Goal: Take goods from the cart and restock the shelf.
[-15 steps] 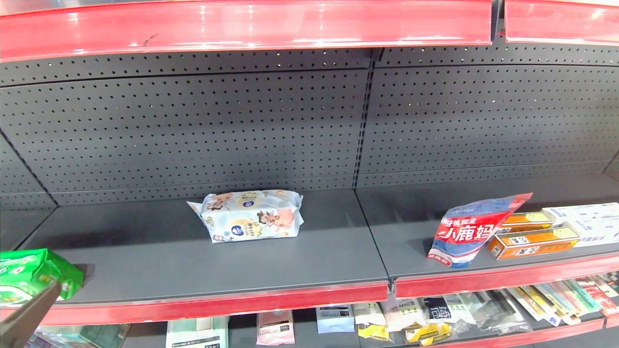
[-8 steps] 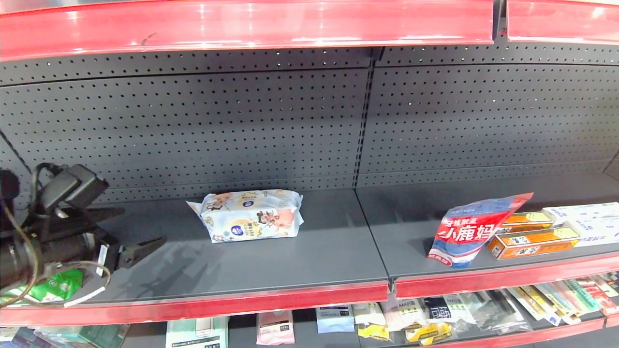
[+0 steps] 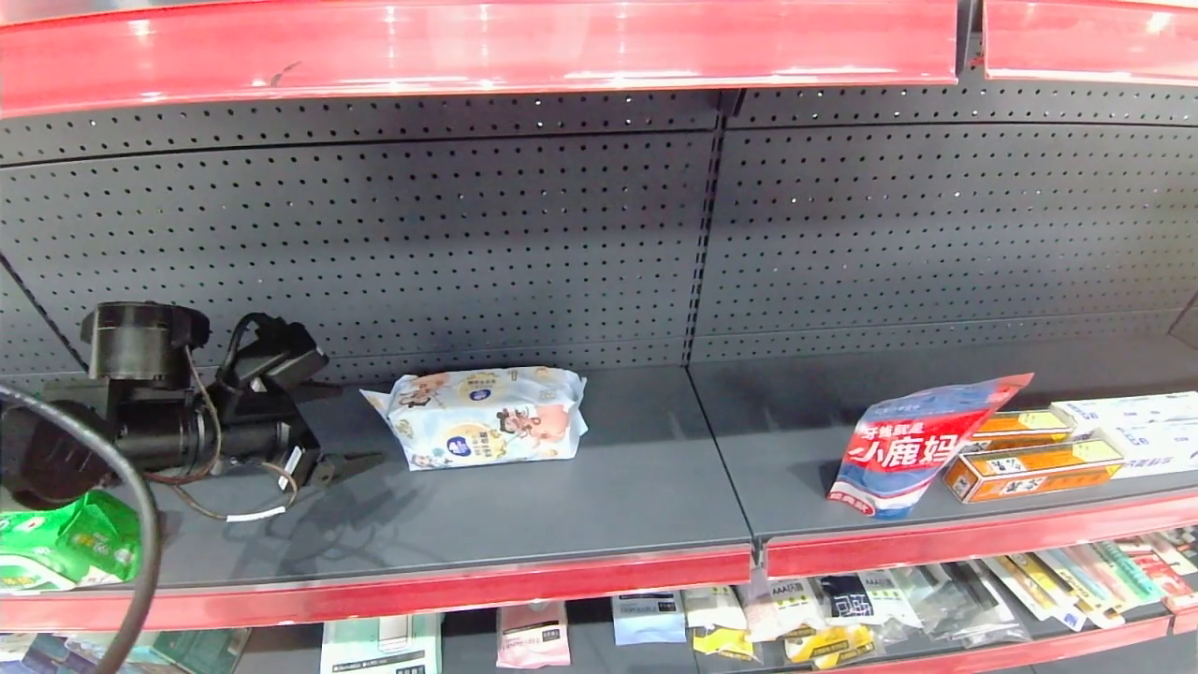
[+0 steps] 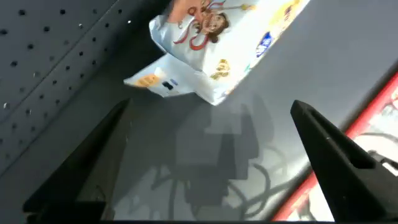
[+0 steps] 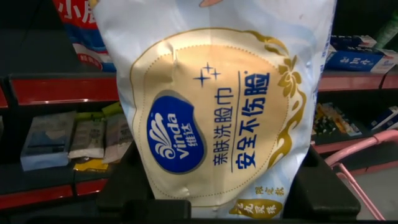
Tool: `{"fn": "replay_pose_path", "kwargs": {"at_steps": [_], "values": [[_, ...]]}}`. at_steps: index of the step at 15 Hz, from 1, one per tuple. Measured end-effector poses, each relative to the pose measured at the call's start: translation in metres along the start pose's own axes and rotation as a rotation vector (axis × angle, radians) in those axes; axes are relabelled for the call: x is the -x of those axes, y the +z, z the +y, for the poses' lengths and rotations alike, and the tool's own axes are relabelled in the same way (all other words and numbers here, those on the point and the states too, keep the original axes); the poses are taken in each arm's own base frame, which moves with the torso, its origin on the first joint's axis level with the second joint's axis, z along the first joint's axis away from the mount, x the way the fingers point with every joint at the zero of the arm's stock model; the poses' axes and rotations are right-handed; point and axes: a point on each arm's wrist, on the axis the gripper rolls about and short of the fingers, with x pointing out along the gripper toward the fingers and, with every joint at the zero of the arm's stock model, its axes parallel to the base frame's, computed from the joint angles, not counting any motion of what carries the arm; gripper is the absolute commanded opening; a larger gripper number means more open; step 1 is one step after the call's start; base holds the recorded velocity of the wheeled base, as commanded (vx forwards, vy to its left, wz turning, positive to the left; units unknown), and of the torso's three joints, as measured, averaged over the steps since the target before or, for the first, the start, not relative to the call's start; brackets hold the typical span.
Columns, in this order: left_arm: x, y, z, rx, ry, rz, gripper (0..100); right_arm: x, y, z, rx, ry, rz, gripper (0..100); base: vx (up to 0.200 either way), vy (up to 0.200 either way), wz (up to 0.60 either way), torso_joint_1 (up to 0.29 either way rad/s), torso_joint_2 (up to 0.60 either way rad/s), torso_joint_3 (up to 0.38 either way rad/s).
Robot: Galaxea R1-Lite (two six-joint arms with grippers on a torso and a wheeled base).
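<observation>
The left gripper is over the gray shelf, near its left end. Its two black fingers are spread wide apart, and there is nothing between them. It touches nothing. Just beside its tips lies a soft pack of wipes with cartoon pictures on it. The pack lies flat on the shelf, close to the back wall with the little holes. A bit of bare shelf is between the pack and the gripper.

The right gripper is squeezing a big white pack with a gold ring and a blue badge on the front. The black fingers press on both sides of the pack near its bottom, and it stands up tall between them. This pack is up in the air, in front of the lower shelves with red edges.

A green pack lies at the left end of the shelf. Far to the right are a red and blue pouch and some orange boxes.
</observation>
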Motion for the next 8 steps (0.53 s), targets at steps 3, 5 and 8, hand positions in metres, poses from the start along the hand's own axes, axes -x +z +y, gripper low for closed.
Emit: {"fn": "replay_pose_path", "kwargs": {"at_steps": [3, 5, 8], "values": [[-0.019, 0.007, 0.011, -0.027, -0.036, -0.02, 100, -0.001, -0.002, 0.001, 0.013, 0.002, 0.008, 0, 0.0, 0.0, 0.0, 0.0, 0.0, 0.0], [-0.027, 0.012, 0.015, -0.035, -0.048, -0.026, 100, -0.001, -0.003, 0.001, 0.017, 0.002, 0.011, 0, 0.0, 0.0, 0.0, 0.0, 0.0, 0.0], [-0.038, 0.019, 0.02, -0.044, -0.072, -0.03, 100, -0.001, -0.003, 0.001, 0.017, 0.002, 0.012, 0, 0.0, 0.0, 0.0, 0.0, 0.0, 0.0]]}}
